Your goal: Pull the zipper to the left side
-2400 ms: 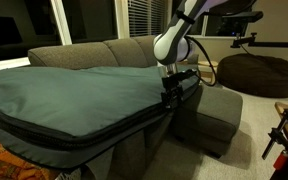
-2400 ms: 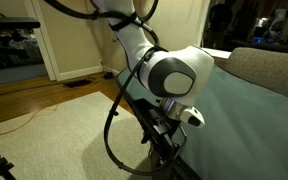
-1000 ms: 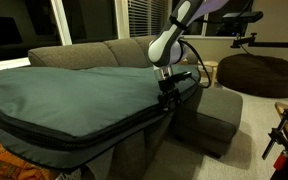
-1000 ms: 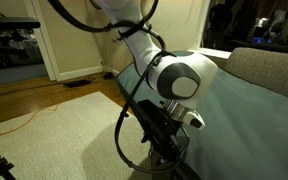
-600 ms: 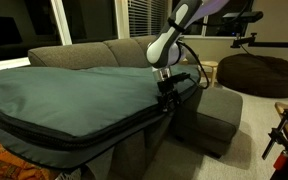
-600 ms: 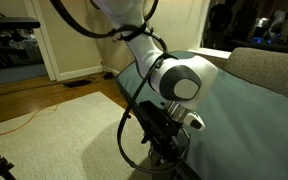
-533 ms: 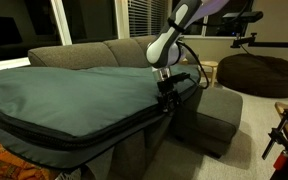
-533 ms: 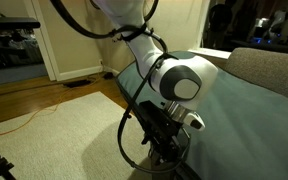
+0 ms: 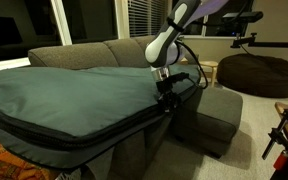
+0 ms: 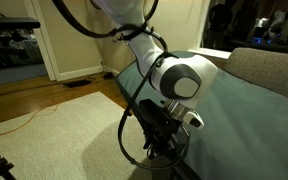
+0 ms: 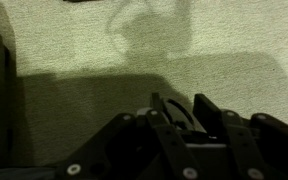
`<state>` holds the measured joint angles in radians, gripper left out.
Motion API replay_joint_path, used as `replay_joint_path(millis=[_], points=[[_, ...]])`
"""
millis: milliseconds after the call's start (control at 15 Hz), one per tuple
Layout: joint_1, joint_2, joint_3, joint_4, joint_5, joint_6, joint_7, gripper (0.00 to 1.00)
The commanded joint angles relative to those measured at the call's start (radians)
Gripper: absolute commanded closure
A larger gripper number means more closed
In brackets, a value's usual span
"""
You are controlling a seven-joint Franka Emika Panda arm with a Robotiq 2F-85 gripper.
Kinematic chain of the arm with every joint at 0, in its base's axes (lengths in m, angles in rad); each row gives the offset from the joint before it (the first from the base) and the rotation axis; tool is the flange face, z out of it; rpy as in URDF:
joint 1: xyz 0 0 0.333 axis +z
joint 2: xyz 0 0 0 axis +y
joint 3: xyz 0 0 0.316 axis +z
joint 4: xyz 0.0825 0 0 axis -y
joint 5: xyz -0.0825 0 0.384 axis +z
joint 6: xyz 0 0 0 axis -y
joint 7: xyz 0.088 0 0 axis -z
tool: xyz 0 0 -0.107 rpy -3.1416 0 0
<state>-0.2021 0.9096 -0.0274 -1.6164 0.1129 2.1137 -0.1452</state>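
A big grey-green bag (image 9: pixel 74 95) lies across the couch, with its dark zipper seam (image 9: pixel 84 138) running along the front edge. My gripper (image 9: pixel 167 100) points down at the bag's front edge, partway along that seam. From the opposite side, it (image 10: pixel 162 150) hangs at the edge of the same bag (image 10: pixel 239 110). In the wrist view the gripper (image 11: pixel 179 105) is nearly black over shaded carpet. Its fingers stand close together with a thin dark curved thing between them. The zipper pull itself cannot be made out.
The grey couch (image 9: pixel 94 52) carries the bag, and a grey ottoman (image 9: pixel 219 115) stands right beside the gripper. A brown beanbag (image 9: pixel 259 72) sits further back. An orange cable (image 10: pixel 24 120) crosses the wooden floor, with beige carpet (image 10: pixel 64 140) below the arm.
The wrist has shifted slightly since the earliest frames and stays at the bag's front edge. Over the last half second nothing visibly moves in the exterior views.
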Motion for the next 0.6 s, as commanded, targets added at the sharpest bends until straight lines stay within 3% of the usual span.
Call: replay_joint_path(millis=[0,267,533], points=[[-0.021,0.003,0.011,0.016,0.014,-0.033,-0.019,0.91],[-0.02,-0.006,0.009,0.003,0.016,-0.031,-0.015,0.99],[-0.016,-0.026,0.005,-0.02,0.018,-0.01,-0.001,0.95]])
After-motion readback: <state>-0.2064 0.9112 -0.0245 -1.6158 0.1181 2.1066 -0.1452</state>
